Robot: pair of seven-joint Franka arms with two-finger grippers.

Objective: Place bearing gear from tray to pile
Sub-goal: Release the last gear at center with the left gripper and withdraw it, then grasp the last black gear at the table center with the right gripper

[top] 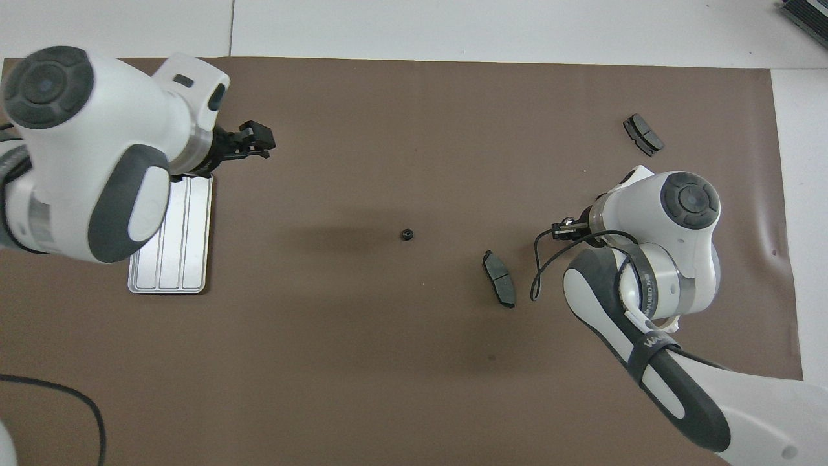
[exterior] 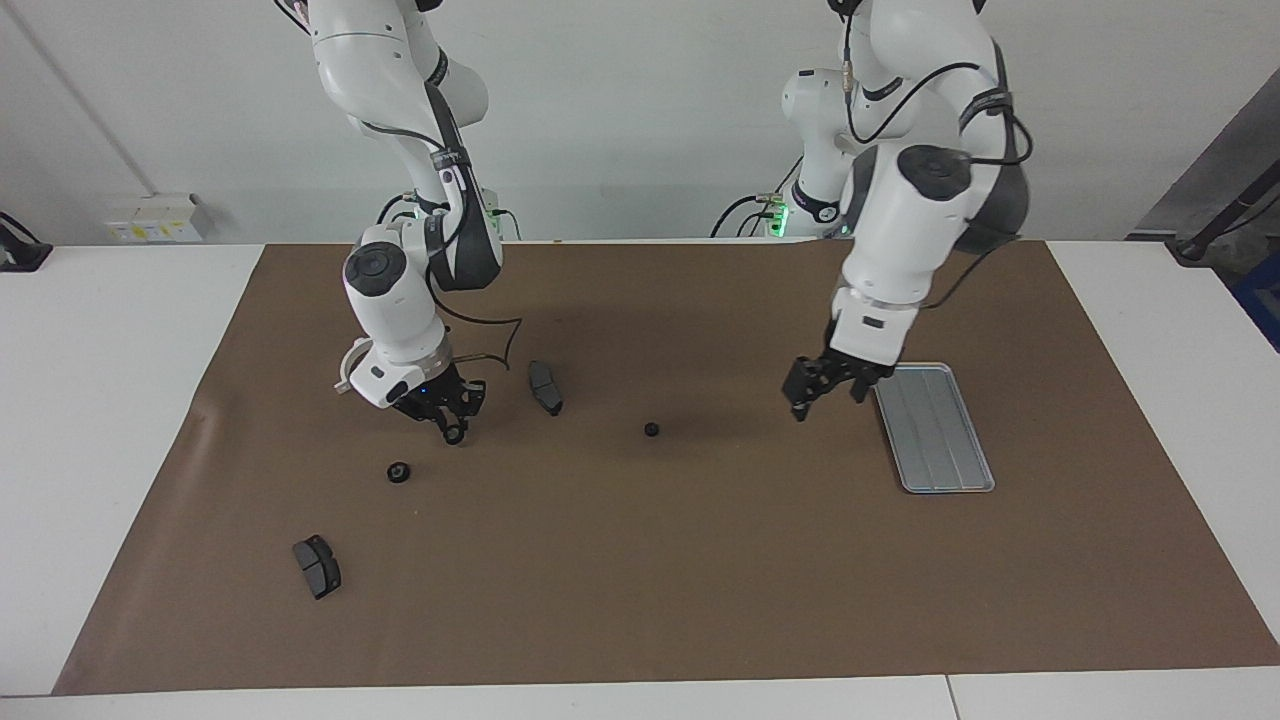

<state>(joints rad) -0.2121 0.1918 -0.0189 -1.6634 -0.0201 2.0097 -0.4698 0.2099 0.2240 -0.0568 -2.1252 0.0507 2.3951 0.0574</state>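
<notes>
Brown paper-like matting [exterior: 640, 560] covers the table, creased toward the right arm's end. On it lies the tray [exterior: 933, 427], flat silver-grey metal with rounded corners, a raised rim and lengthwise ridges. The left gripper [exterior: 825, 392] hangs in the air just beside the tray's edge, its black fingers apart and holding nothing. A small round black bearing gear [exterior: 651, 430] rests on the mat, well apart from the tray, toward the right arm's end. Farther that way lies a dark grey, curved brake-pad piece [exterior: 546, 387]; then the right gripper [exterior: 455, 430], low over the mat, fingertips together on a small dark ring-shaped part. A second black gear [exterior: 399, 472] and another pad [exterior: 317, 566] lie farthest from the tray.
</notes>
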